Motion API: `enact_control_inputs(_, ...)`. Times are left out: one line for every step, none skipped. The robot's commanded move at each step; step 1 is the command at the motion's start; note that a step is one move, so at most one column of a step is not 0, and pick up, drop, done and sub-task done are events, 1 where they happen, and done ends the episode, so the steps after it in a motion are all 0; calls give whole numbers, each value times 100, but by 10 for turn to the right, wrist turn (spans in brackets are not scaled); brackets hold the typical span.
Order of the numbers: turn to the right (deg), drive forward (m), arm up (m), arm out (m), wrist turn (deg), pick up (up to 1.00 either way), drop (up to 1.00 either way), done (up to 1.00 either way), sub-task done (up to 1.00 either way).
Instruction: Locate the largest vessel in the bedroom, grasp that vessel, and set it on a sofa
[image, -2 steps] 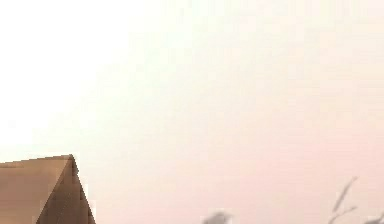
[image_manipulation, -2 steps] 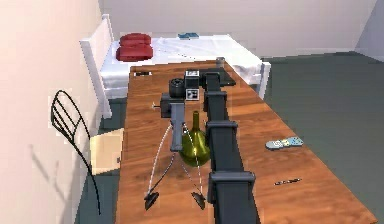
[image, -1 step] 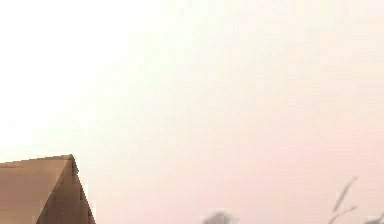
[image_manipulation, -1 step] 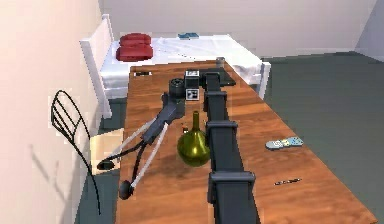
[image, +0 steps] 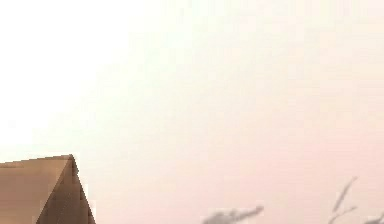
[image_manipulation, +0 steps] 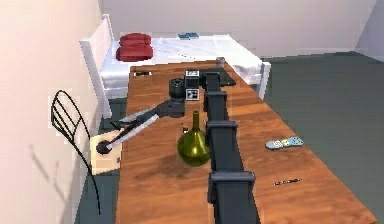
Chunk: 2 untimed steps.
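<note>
An olive-green vessel (image_manipulation: 193, 146) with a round belly and a narrow neck stands on the long wooden table (image_manipulation: 160, 190), just left of the dark arm bar. The arm runs up the table's middle to two white marked squares. From there the gripper (image_manipulation: 115, 140) reaches down-left across the table's left edge. Its far end lies over a beige square by the wire chair (image_manipulation: 68, 122). I cannot tell whether it holds anything.
A white bed (image_manipulation: 215, 55) with red pillows (image_manipulation: 133, 45) stands beyond the table's far end. A remote (image_manipulation: 283, 143), a pen (image_manipulation: 287, 181) and a dark flat thing (image_manipulation: 143, 72) lie on the table. In the forward view, a pale wall is close, with a brown corner (image: 40, 190) at bottom left.
</note>
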Motion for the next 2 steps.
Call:
enact_control_inputs(0,0,0,0,450,0,0,0,0)
enact_control_inputs(0,0,0,0,450,0,0,0,0)
